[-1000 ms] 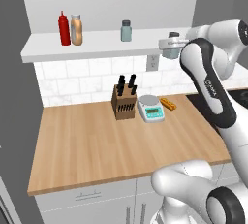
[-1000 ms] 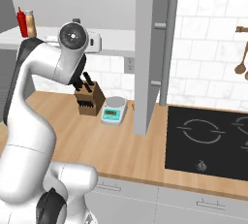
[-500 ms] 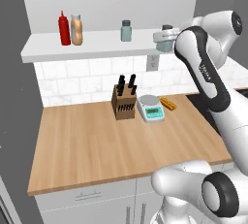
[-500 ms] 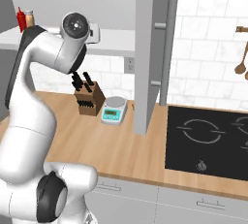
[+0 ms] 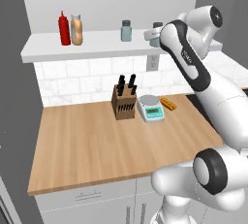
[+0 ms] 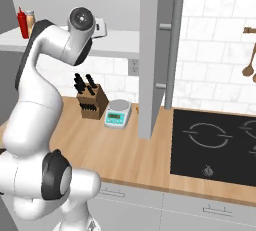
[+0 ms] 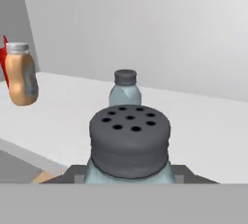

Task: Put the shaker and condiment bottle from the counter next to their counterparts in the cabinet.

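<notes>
The end effector (image 7: 128, 177) is clamped on the shaker (image 7: 129, 143); the paler shaker (image 7: 125, 88) stands at twelve o'clock, so pushing straight ahead could topple it.

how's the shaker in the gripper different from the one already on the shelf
The held shaker is clamped in the gripper, off the cabinet shelf; the other shaker stands free on the shelf. In the hand view the held one sits close, its cap holes showing from above; the shelf one is farther back, seen side-on, with no holes to be made out. The held glass looks slightly bluer. Both are upright, small, translucent and dark-capped.
</notes>
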You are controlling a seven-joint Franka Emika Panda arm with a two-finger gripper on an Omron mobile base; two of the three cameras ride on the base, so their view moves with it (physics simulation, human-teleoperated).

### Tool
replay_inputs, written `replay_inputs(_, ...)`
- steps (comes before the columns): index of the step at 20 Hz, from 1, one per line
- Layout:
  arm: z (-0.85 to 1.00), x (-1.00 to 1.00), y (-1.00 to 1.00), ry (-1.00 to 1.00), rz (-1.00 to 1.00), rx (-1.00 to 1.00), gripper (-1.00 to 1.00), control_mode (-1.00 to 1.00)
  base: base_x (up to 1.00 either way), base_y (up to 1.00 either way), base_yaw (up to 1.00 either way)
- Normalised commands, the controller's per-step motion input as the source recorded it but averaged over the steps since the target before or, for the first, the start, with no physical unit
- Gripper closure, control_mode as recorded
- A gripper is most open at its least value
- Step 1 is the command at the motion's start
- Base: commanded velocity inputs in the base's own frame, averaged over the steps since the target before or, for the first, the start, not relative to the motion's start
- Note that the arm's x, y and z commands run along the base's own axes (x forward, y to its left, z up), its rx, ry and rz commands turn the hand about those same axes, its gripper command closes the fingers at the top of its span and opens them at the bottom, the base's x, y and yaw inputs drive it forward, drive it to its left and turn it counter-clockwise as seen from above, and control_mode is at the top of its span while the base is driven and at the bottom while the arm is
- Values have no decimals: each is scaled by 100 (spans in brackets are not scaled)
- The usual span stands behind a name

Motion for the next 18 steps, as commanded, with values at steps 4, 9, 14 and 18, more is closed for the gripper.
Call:
replay_inputs(4, 0, 57, 0, 0, 0, -4, 100, -100, 0, 0, 0)
replay_inputs(9, -13, 76, 0, 6, 4, 1, 100, -100, 0, 0, 0)
replay_inputs(14, -15, 63, 0, 1, 6, 1, 100, -100, 0, 0, 0)
replay_inputs(18, -11, 48, 0, 0, 6, 0, 100, -100, 0, 0, 0)
